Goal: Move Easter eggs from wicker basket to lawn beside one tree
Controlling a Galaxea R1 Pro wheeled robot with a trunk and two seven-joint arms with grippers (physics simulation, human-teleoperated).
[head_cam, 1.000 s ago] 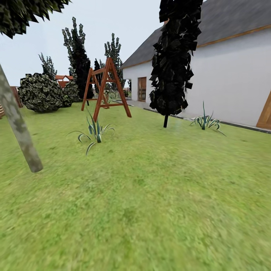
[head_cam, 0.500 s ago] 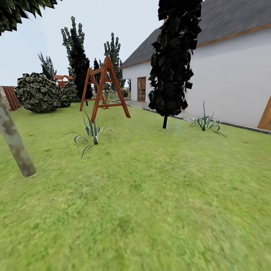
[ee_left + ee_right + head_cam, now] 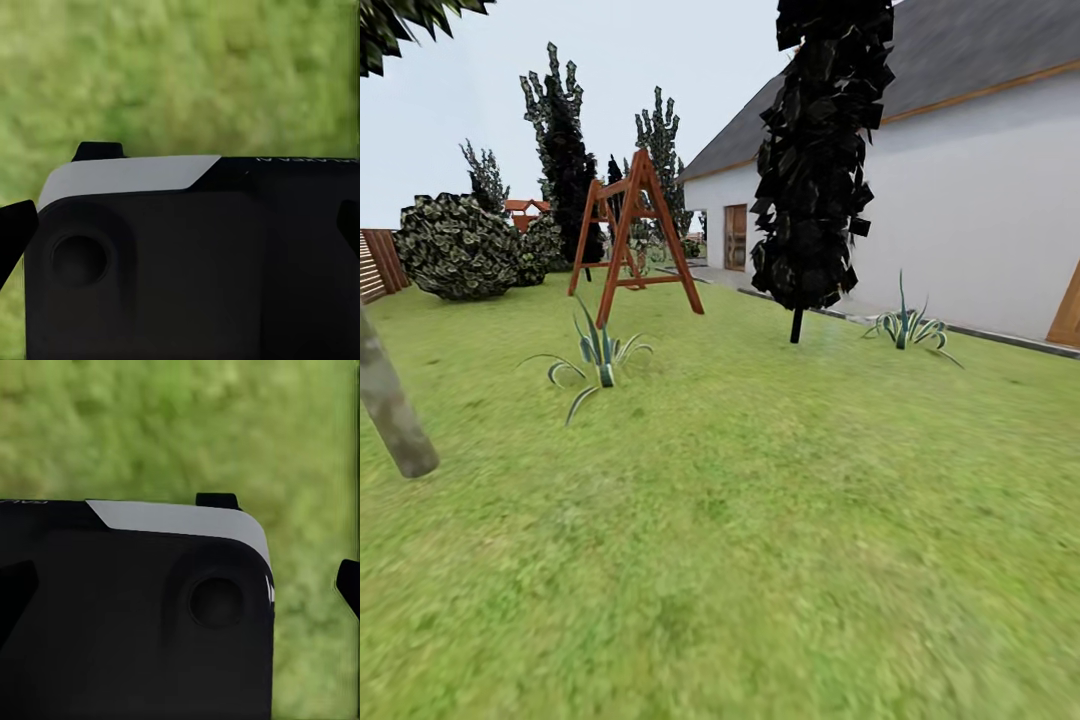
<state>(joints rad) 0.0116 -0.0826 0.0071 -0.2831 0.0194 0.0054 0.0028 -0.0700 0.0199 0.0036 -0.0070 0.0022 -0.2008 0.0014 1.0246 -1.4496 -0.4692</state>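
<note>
The Easter eggs and the wicker basket are out of view. The lawn (image 3: 760, 520) stretches wide and green ahead of me in the head view. A tree with a slim, pale grey-tan, leaning trunk (image 3: 388, 415) stands at the left edge, its dark leaves (image 3: 400, 20) in the top corner. A piece of the garden's brown slat fence (image 3: 375, 262) shows far left. In the left wrist view my left gripper (image 3: 180, 236) has dark fingertips (image 3: 15, 232) wide apart, open, over a black robot part and grass. My right gripper (image 3: 180, 592) is likewise open with nothing held.
A red-brown wooden swing frame (image 3: 630, 235) stands mid-left, with a spiky plant (image 3: 598, 355) before it. A narrow black conifer (image 3: 815, 170) rises at centre right, near a white house (image 3: 980, 200) and another spiky plant (image 3: 905, 325). A round bush (image 3: 455, 245) sits far left.
The whole head view has shifted, so the camera has moved: the tree trunk now sits further left and more of the fence has come into sight. Nothing on the lawn has moved.
</note>
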